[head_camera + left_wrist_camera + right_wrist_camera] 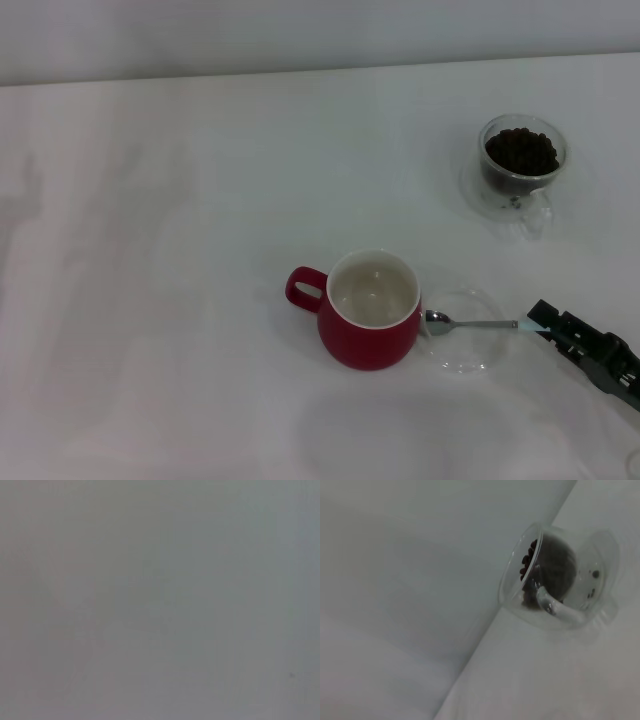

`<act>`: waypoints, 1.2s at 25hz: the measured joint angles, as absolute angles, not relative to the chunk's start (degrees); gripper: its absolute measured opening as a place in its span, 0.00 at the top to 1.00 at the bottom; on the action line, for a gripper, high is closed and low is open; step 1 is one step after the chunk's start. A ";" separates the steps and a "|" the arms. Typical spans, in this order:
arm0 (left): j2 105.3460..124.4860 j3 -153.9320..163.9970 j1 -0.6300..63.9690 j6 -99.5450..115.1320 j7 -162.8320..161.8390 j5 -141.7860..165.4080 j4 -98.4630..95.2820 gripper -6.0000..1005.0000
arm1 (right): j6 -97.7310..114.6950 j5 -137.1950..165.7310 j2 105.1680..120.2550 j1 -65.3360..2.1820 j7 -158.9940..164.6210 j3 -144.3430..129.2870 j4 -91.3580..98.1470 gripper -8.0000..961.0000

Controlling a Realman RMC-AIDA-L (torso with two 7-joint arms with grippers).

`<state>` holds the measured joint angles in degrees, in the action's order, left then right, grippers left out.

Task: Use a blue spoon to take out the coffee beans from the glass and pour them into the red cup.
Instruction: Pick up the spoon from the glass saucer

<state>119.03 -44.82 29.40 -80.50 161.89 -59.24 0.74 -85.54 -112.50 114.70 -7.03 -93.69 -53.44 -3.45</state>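
My right pincer [541, 327], low near the desk's [180, 300] right edge, is still part open at the pale handle tip of the blue spoon [470, 322], its bowl over a clear saucer [462, 335] just beside the red cup [370, 310]. The glass [520, 168], full of coffee beans [521, 152], sits toward the far right corner. My left arm is out of sight

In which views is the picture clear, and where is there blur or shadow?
Head view: sharp, with the red cup, the glass and soft shadows on the table. Left wrist view: a featureless grey blur. Right wrist view: the glass is soft, beans barely distinct.
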 joint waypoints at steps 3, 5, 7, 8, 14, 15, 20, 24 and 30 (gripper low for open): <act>119.10 -44.82 29.38 -80.50 161.89 -59.24 0.79 0.50 | -85.53 -112.50 114.67 -7.03 -93.69 -53.99 -3.15 0.57; 119.12 -44.82 29.35 -80.59 161.89 -59.24 0.82 0.50 | -85.38 -112.50 114.67 -7.03 -93.69 -54.09 -2.99 0.57; 119.11 -44.82 29.23 -80.86 161.89 -59.24 0.82 0.50 | -85.20 -112.50 114.67 -7.03 -93.69 -54.12 -2.94 0.58; 119.11 -44.82 29.16 -80.88 161.89 -59.24 0.82 0.50 | -85.19 -112.50 114.68 -7.03 -93.69 -54.13 -2.94 0.58; 119.18 -44.82 28.71 -81.04 161.89 -59.24 0.90 0.50 | -85.10 -112.50 114.70 -6.99 -93.69 -54.14 -2.94 0.60; 119.19 -44.82 28.68 -81.04 161.89 -59.24 0.90 0.50 | -85.08 -112.50 114.70 -6.99 -93.69 -54.14 -2.94 0.61; 119.18 -44.82 28.52 -81.05 161.86 -59.24 0.90 0.50 | -85.00 -112.50 114.70 -6.86 -93.62 -54.18 -3.08 0.65; 119.18 -44.82 28.52 -81.04 161.85 -59.24 0.88 0.50 | -84.98 -112.50 114.70 -6.94 -93.60 -54.75 -3.05 0.69; 119.10 -44.82 28.55 -81.04 161.82 -59.24 0.87 0.50 | -84.98 -112.50 114.70 -6.99 -93.60 -54.71 -2.99 0.76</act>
